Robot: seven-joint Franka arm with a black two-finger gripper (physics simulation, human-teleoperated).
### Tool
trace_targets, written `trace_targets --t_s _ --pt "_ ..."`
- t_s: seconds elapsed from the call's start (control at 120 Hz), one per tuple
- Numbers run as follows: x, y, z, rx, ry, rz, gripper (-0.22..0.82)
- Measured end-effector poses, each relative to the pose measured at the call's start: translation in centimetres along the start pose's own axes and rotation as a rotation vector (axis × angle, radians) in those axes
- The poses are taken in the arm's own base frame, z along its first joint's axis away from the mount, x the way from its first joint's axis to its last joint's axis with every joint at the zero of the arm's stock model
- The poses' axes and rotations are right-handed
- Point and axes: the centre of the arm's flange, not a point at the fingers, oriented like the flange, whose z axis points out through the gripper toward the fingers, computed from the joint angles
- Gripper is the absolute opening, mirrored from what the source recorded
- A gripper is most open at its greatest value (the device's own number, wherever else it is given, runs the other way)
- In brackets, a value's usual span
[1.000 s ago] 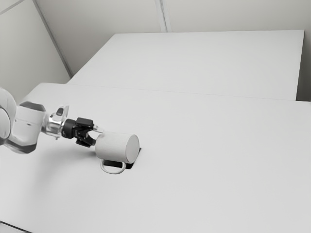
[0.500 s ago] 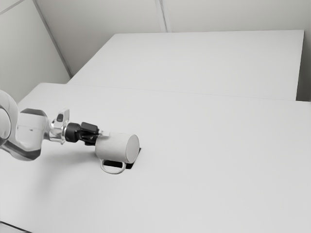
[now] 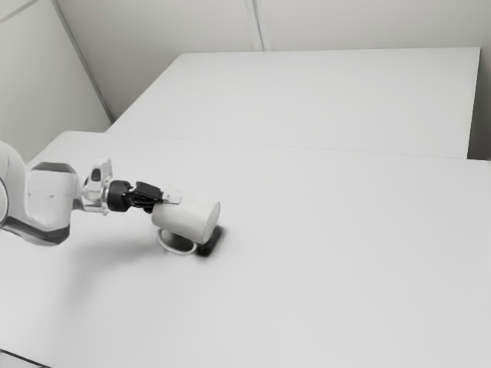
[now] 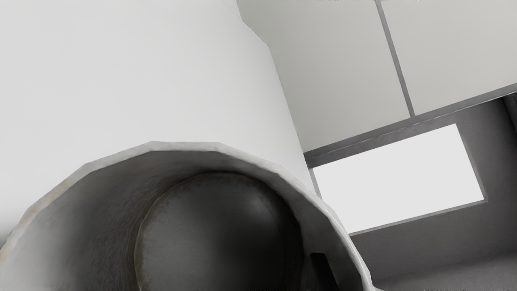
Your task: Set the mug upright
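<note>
The white mug [image 3: 189, 216] lies on its side and tilted, its closed base end angled down toward the exterior view's right and its handle [image 3: 175, 243] low on the near side. My gripper [image 3: 168, 198] reaches its open end from the exterior view's left and is shut on the mug's upper wall, one finger outside. In the wrist view, the mug [image 4: 220, 226] opens toward the camera; my gripper [image 4: 345, 273] holds the rim's wall there, with a dark fingertip inside and the outer one hidden behind the wall.
Below the mug is a dark shadow [image 3: 209, 244] on the white table [image 3: 330, 268]. A second white tabletop [image 3: 307, 100] adjoins at the back, with pale walls [image 3: 169, 31] behind it. The wrist view has a bright rectangular opening [image 4: 400, 182].
My gripper has moved up to the mug's upper wall and closed on it. The mug has risen at its held end and tilted, its base end rising less and its handle shifting up with it.
</note>
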Motion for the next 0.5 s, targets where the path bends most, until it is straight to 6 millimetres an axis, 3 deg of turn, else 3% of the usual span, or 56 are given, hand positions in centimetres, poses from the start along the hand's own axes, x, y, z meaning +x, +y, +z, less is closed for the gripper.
trace_targets --t_s 0.075,0.192,0.233,0.342,0.5 --pt "1.6 1.8 0.3 -0.009 -0.001 0.054 -0.15" --pt "8.3 7.9 1.7 0.056 -0.113 0.257 -0.17" --pt "9.8 9.7 2.8 0.123 -0.207 0.321 -0.17" --pt "10.1 10.8 6.3 0.345 -0.486 0.415 -0.17" --pt "10.8 11.5 8.4 0.673 -0.722 0.510 -0.18"
